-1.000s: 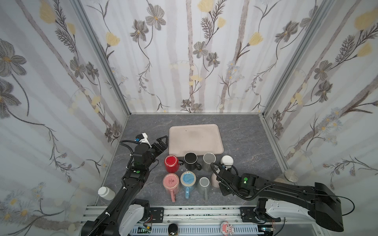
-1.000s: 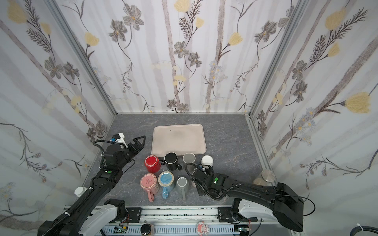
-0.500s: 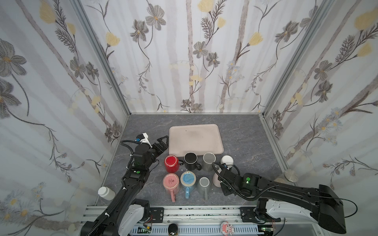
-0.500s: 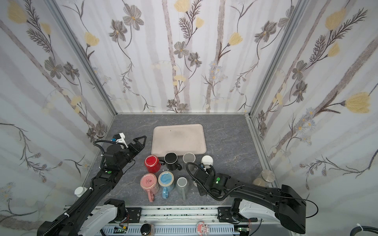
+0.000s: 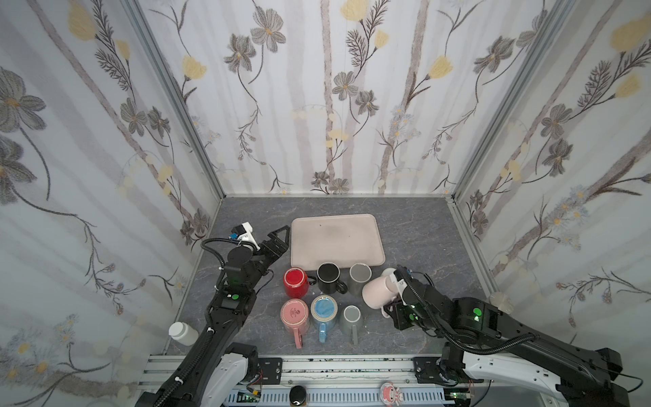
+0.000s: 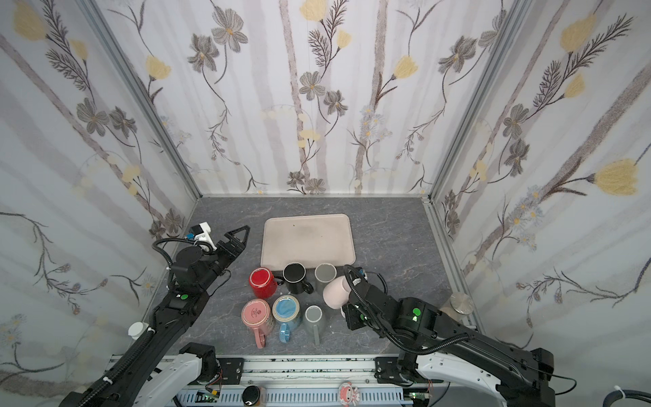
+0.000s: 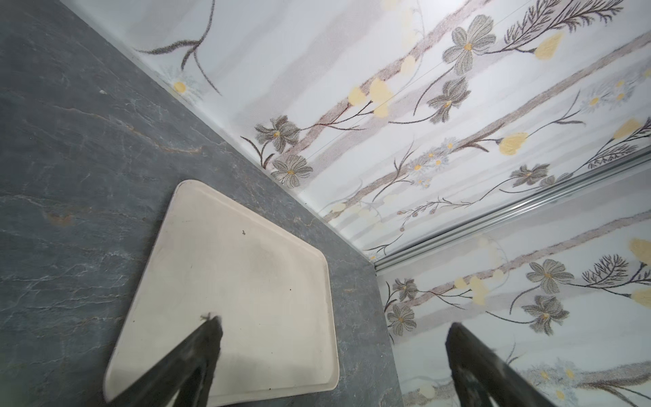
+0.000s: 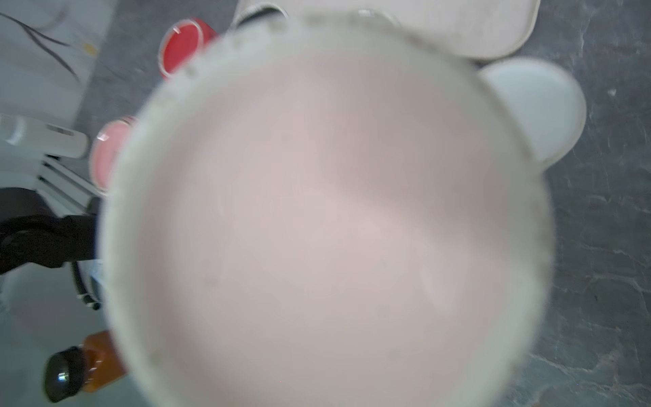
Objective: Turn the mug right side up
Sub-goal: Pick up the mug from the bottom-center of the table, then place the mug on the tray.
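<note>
Pale pink ceramic mug: tipped toward its side at the right end of the far row of mugs, just beside a grey mug. Cannot tell whether it clears the dark stone-patterned worktop.

Right claw: pressed together on the pale pink mug from its near-right side, fingertips hidden behind the body. In the right wrist view one round end of the mug fills the frame. It is too blurred to tell base from mouth. A white round object sits just past the mug on the far side.

Left claw: spread wide, holding nothing, over the worktop just left of the beige rectangular tray. The left wrist view shows its fingers well apart.

Far row, left to right: red mug, black mug, then the grey mug.

Near row: salmon-pink mug with a stamp on its upturned base, blue mug, smaller grey mug. All three handles point to the near edge.
</note>
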Robot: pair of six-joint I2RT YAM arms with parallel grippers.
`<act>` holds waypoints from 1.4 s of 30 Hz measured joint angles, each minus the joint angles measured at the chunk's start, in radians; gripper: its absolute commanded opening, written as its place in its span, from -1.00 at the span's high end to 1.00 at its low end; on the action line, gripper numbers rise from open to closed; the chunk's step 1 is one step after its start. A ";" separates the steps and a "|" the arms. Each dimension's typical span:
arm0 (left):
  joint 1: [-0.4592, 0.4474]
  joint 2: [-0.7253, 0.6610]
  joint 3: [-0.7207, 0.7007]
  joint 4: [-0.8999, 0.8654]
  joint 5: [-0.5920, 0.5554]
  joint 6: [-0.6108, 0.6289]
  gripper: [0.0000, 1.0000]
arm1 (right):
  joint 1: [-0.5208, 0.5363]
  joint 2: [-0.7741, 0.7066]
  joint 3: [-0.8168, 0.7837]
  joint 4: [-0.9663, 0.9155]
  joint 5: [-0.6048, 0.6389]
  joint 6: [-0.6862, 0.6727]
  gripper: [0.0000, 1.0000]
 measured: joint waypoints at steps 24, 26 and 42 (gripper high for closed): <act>-0.137 0.120 0.034 0.404 0.243 -0.122 -0.40 | -0.414 0.644 0.192 1.547 -0.509 0.007 1.00; -0.145 0.147 0.047 0.457 0.266 -0.130 -0.32 | -0.399 0.674 0.208 1.603 -0.543 0.034 1.00; -0.176 0.205 0.088 0.703 0.305 -0.182 0.20 | -0.335 0.712 0.210 1.816 -0.640 0.121 1.00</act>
